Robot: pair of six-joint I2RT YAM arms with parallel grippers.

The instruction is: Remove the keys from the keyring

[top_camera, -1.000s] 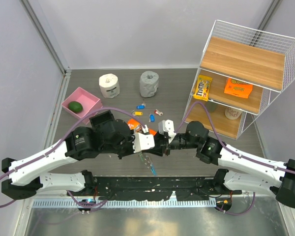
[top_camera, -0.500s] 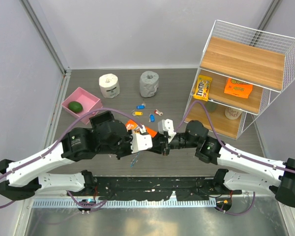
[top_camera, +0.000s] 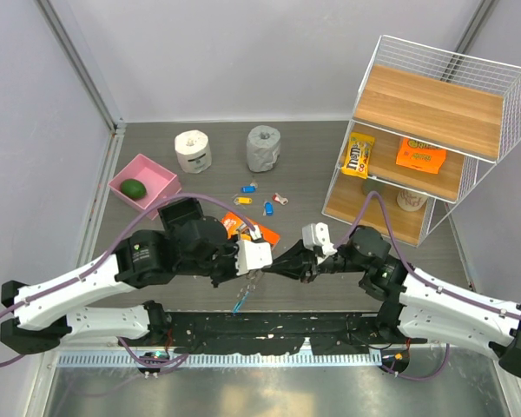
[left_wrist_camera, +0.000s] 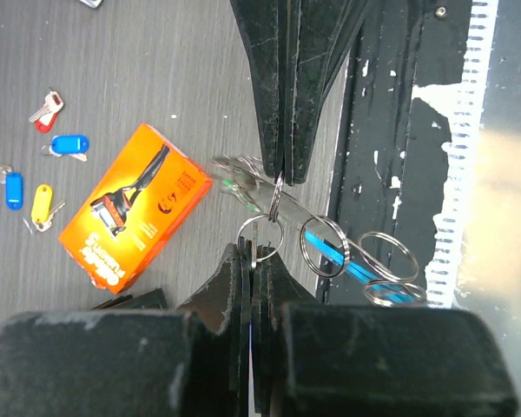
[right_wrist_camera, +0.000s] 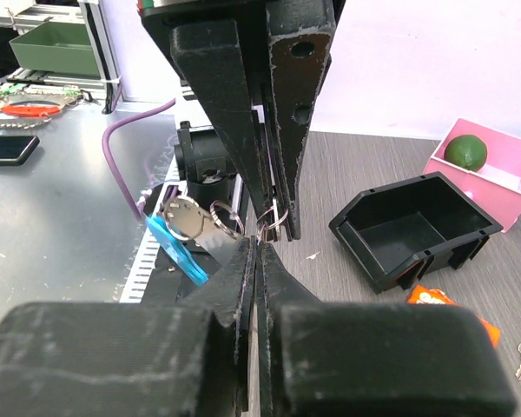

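Steel keys (right_wrist_camera: 187, 219) and light-blue keyring (right_wrist_camera: 178, 254) hang mid-air between left gripper (left_wrist_camera: 253, 254) and right gripper (left_wrist_camera: 282, 176), both clamped on wire loops (left_wrist_camera: 280, 228); we judge them light, stiff, slippery, best pinched at the wire.

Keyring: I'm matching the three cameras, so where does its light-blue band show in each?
Top external: keyring hangs at centre, below the orange razor box.
Left wrist: keyring right of centre.
Right wrist: keyring left of centre.
Shared landmark: the orange razor box, seen in all three.
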